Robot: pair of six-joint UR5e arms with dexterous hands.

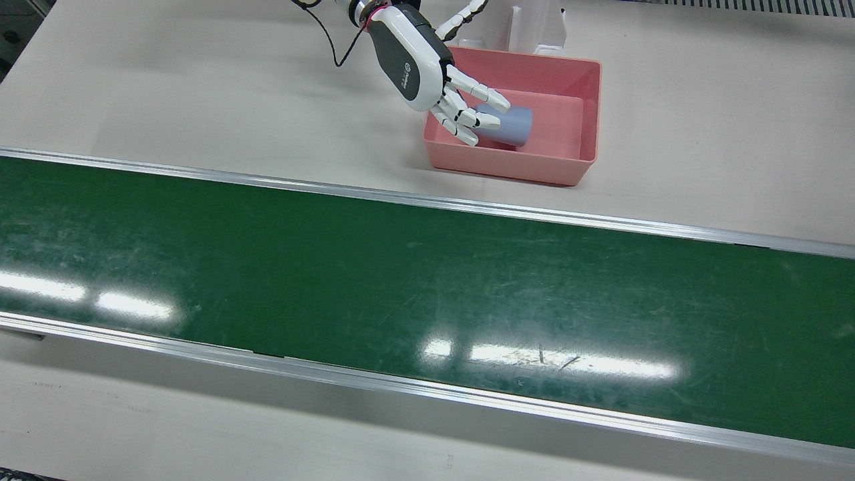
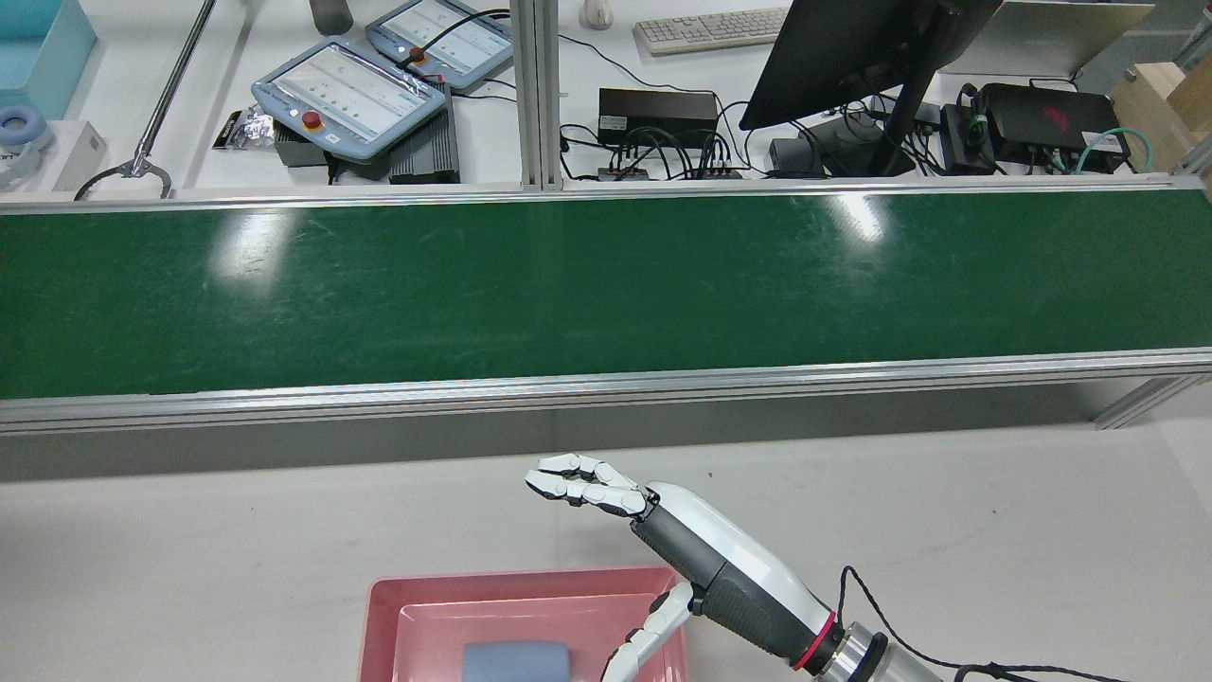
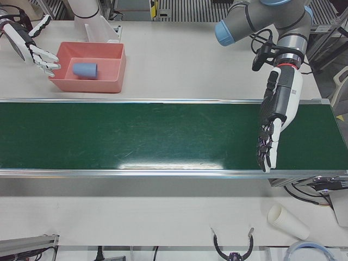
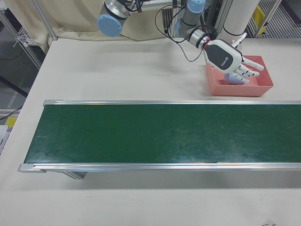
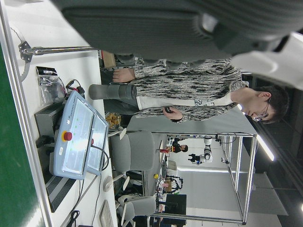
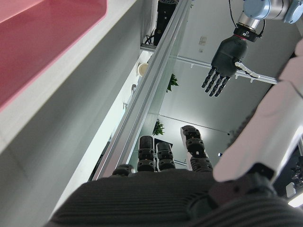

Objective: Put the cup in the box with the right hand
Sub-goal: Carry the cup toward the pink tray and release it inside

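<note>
Green conveyor belt (image 1: 401, 280) sits nearest. Blue cup (image 1: 509, 125) lies in the pink box (image 1: 591, 107); right hand (image 1: 434, 73), fingers spread and empty, should lift straight up, clear of the rim.

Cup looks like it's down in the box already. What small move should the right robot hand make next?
Probably lift the right robot hand up and away. The blue cup lies on its side inside the pink box, and the fingers are spread, holding nothing.
</note>
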